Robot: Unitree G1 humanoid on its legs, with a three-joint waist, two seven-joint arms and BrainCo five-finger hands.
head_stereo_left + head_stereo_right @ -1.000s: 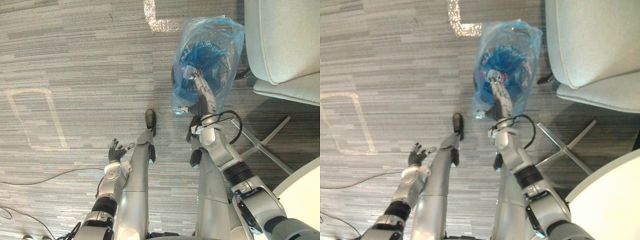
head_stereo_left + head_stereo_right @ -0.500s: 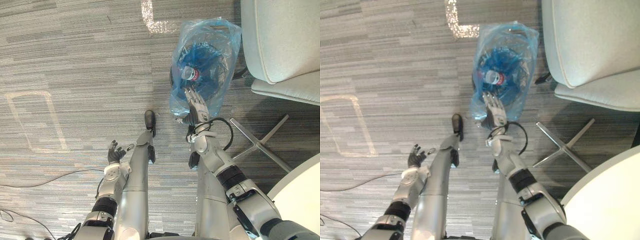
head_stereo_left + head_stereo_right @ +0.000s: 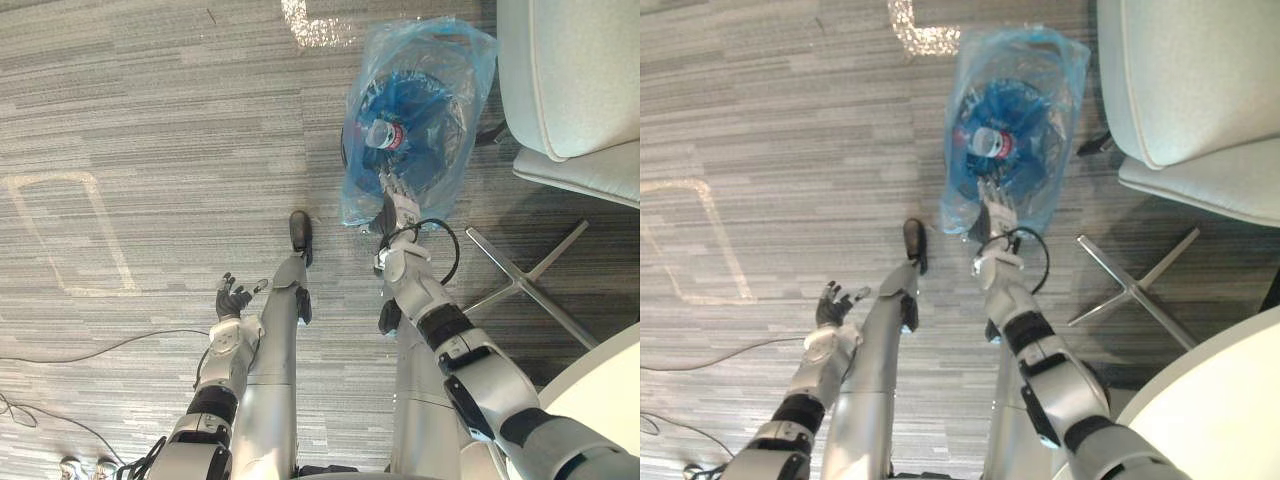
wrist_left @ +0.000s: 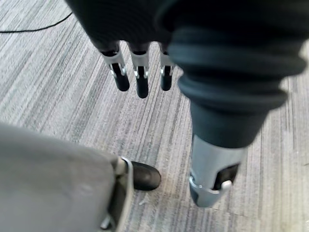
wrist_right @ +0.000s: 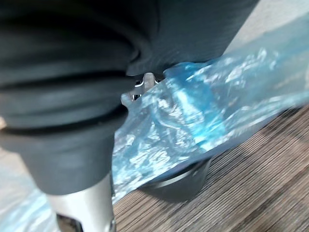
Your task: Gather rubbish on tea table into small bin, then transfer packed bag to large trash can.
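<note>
Blue bag (image 3: 440, 70) lines the small bin (image 5: 178, 186), upright on the floor (image 3: 150, 120) with its mouth facing up. The bag's long axis runs away from the robot. Right hand (image 3: 398, 205) is at the bag's near side, fingers straight and touching the plastic, gripping nothing. A bottle (image 3: 384, 135) lies inside. Chair (image 3: 570, 70) is just beside the bag on the right, with open floor to the left. Left hand (image 3: 232, 300) hangs over the floor, fingers relaxed, holding nothing.
</note>
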